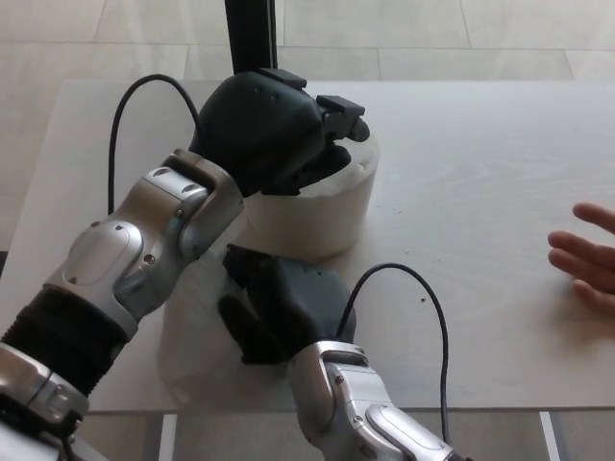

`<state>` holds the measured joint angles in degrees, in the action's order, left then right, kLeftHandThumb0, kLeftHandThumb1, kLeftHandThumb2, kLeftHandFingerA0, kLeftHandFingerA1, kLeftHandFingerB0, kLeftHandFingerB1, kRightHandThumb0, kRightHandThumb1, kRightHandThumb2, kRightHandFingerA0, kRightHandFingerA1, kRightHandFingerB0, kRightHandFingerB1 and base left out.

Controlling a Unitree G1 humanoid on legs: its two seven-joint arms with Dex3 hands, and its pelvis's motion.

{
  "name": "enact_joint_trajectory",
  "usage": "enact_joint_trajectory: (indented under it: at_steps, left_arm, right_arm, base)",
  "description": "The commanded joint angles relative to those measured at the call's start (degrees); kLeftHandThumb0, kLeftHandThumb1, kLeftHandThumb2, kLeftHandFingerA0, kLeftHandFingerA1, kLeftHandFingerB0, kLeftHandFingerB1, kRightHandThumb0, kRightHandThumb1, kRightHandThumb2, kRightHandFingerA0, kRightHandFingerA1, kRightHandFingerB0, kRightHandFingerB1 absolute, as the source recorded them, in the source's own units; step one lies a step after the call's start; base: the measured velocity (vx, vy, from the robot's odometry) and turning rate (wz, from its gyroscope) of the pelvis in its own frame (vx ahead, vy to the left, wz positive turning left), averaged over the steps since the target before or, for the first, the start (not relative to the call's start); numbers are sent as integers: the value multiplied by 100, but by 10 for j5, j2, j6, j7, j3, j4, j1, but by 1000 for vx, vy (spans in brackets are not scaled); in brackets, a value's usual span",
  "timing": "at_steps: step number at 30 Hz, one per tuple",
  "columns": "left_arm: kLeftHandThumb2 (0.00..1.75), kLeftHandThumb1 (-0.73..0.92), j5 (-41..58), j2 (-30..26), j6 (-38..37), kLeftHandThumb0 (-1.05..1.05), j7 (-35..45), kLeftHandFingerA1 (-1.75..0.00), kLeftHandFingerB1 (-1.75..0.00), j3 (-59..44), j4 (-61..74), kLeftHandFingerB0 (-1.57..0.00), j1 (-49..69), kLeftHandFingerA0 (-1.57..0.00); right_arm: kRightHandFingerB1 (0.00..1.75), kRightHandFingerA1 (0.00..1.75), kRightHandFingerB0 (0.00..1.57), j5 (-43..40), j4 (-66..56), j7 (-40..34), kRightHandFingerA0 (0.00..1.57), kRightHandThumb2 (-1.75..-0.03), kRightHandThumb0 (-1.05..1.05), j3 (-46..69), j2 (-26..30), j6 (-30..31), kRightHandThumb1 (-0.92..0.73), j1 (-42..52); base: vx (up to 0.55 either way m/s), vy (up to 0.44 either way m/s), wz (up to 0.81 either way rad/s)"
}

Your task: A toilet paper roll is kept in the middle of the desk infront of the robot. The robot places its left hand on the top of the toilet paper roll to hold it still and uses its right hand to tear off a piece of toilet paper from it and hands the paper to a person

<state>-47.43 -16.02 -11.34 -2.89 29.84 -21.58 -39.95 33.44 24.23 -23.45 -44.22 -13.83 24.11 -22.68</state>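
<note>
White cylindrical toilet paper roll [317, 206] upright mid pale wooden counter [480, 192]. Black left hand [264, 130] held half-curled over roll top, fingers draped over far rim, pinning it. Loose white paper sheet [197, 327] trails from roll toward near counter edge. Black right hand [279, 307] rests over sheet just before roll, fingers curled; whether paper is pinched, cannot tell. Person's bare hand [586, 259] at right edge, fingers extended, well apart.
</note>
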Motion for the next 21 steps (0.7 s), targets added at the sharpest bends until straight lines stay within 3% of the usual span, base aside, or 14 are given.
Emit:
enact_joint_trajectory:
  at_steps: [1, 3, 4, 5, 6, 7, 9, 10, 11, 12, 13, 15, 16, 21]
  left_arm:
    - [65, 82, 1, -9, -11, -46, -8, -51, -46, -6, 0, -62, 2, -61]
    - [65, 82, 0, -8, -10, -46, -11, -51, -46, -6, 0, -62, 3, -61]
    - [65, 82, 1, -7, -16, -47, -19, -53, -47, -6, -5, -62, 3, -60]
    - [65, 83, 2, -7, -16, -47, -16, -54, -47, -6, -5, -61, 3, -59]
    - [65, 83, 2, -6, -17, -47, -18, -54, -47, -6, -7, -61, 3, -59]
    - [65, 83, 4, -5, -18, -47, -17, -54, -48, -7, -7, -61, 3, -59]
    - [65, 83, 5, -7, -19, -47, -19, -54, -48, -9, -7, -61, 4, -60]
    - [65, 84, 0, -9, -19, -48, -22, -53, -48, -7, -8, -61, 3, -60]
    - [65, 84, -1, -9, -19, -48, -22, -53, -48, -6, -8, -61, 3, -60]
    - [65, 84, -2, -9, -18, -48, -22, -53, -48, -6, -7, -61, 3, -60]
    - [65, 85, -5, -11, -15, -48, -21, -53, -47, -5, -5, -60, 4, -59]
    - [65, 84, -6, -13, -12, -48, -18, -53, -47, -6, 0, -60, 6, -59]
    - [65, 84, -2, -13, -6, -48, -5, -53, -46, -8, 4, -59, 7, -56]
    - [65, 84, 5, -24, 0, -47, 21, -51, -45, -13, 17, -56, 12, -55]
  right_arm:
    - [175, 175, 56, -30, 42, -107, 119, -89, -53, 49, -62, -69, -91, 57]
    - [175, 175, 56, -34, 35, -101, 119, -89, -53, 52, -66, -72, -91, 62]
    - [125, 149, 84, -31, 27, -91, 132, -118, -61, 44, -69, -62, -64, 63]
    - [175, 175, 43, -29, 23, -90, 112, -94, -50, 39, -68, -66, -73, 65]
    - [105, 147, 52, -29, 17, -85, 128, -117, -60, 34, -68, -63, -65, 68]
    - [175, 175, 24, -39, 11, -83, 107, -88, -58, 38, -75, -61, -73, 76]
    - [175, 175, 54, -85, -2, -78, 107, -88, -57, 64, -98, -72, -71, 97]
    - [175, 175, 93, -101, -6, -79, 122, -94, -57, 67, -101, -95, -74, 110]
    - [175, 175, 93, -104, -7, -80, 122, -94, -57, 67, -101, -98, -74, 112]
    - [154, 161, 126, -106, -8, -79, 142, -113, -72, 66, -101, -100, -60, 113]
    - [175, 175, 94, -111, -13, -77, 126, -96, -60, 64, -101, -103, -71, 116]
    - [175, 175, 98, -120, -27, -67, 127, -96, -59, 62, -99, -103, -71, 119]
    - [175, 175, 57, -109, -23, -84, 95, -80, -60, 60, -90, -124, -91, 108]
    - [175, 175, 69, -169, -44, -93, 88, -118, -58, 110, -88, -201, -86, 131]
  base:
    - [0, 0, 0]
    - [0, 0, 0]
    - [0, 0, 0]
    - [0, 0, 0]
    - [0, 0, 0]
    - [0, 0, 0]
    - [0, 0, 0]
    - [0, 0, 0]
    - [0, 0, 0]
    - [0, 0, 0]
    - [0, 0, 0]
    - [0, 0, 0]
    - [0, 0, 0]
    - [0, 0, 0]
